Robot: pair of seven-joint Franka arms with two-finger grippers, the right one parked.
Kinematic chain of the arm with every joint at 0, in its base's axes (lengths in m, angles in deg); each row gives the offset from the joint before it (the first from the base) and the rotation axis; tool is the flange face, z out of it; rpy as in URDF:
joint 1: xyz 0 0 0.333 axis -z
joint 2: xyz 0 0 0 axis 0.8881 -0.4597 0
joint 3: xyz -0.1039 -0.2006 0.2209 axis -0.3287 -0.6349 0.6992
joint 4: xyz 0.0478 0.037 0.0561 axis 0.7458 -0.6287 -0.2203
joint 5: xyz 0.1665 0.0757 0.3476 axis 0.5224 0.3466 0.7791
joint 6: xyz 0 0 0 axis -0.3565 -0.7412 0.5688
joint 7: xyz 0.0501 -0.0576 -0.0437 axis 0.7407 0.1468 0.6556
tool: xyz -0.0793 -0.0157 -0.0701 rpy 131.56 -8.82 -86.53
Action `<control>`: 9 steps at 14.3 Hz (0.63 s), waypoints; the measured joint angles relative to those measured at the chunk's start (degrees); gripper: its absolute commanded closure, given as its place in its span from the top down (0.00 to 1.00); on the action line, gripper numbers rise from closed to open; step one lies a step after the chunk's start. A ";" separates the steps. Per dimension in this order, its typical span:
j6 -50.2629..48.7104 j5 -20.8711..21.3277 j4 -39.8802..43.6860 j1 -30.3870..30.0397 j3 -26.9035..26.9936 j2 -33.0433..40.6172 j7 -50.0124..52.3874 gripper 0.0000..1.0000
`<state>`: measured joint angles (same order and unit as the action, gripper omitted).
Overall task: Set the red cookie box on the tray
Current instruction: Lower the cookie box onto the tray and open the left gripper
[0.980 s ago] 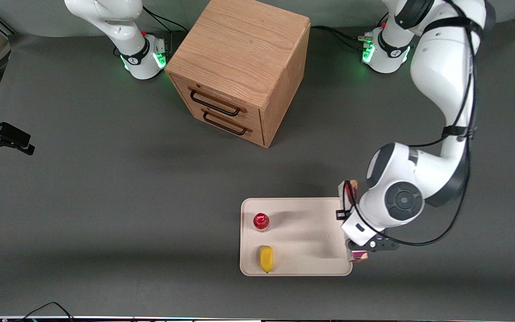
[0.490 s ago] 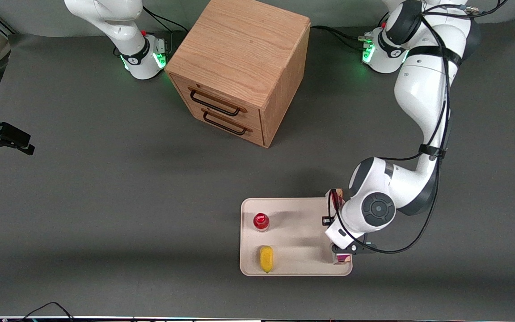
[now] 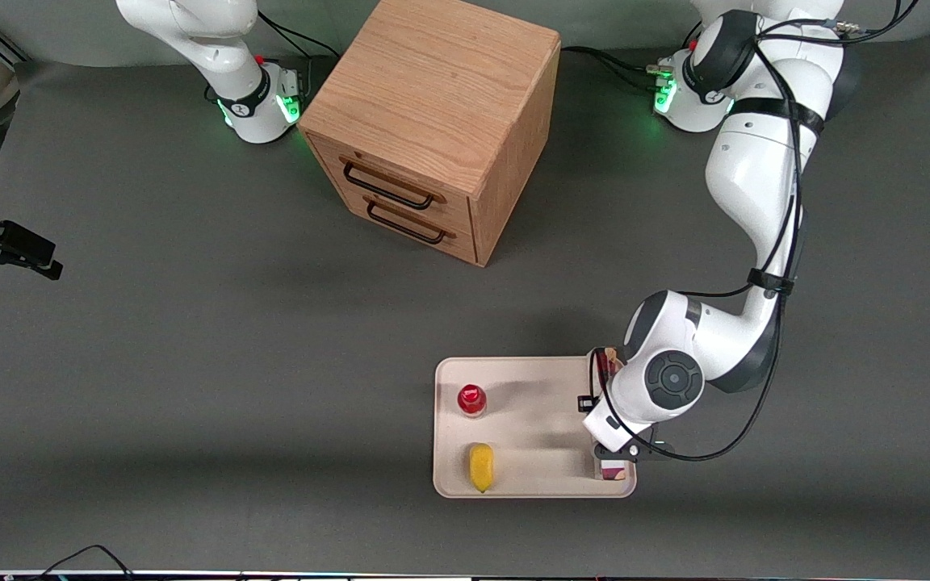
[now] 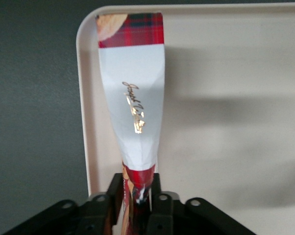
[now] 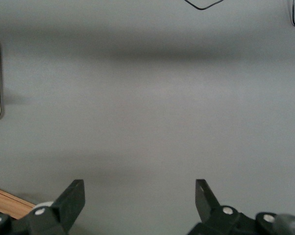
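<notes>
Front view: the long, narrow dark-red cardboard cookie box (image 3: 612,470) rests under the left arm's gripper (image 3: 612,440) on the flat cream-beige tray (image 3: 529,484), at its end toward the working arm, well apart from the small red-capped bottle (image 3: 471,399) and yellow fruit (image 3: 480,466).

Left wrist view: the jaws are opening around one end of the box (image 4: 133,93), just inside the tray's rim (image 4: 82,98). It looks light and thin-walled, so an end grip may crush it.

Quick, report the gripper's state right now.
Gripper: opening around the box, which rests on the tray at the edge toward the working arm's end.
</notes>
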<state>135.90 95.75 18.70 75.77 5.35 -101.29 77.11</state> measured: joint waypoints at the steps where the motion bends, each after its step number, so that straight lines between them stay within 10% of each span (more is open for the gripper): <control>1: -0.21 0.40 0.24 -0.05 0.02 0.09 0.01 1.00; 9: -17.41 0.72 2.91 -4.60 0.18 11.72 -5.53 1.00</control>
<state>118.50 96.47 21.61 71.18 5.53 -89.57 71.58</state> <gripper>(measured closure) 0.000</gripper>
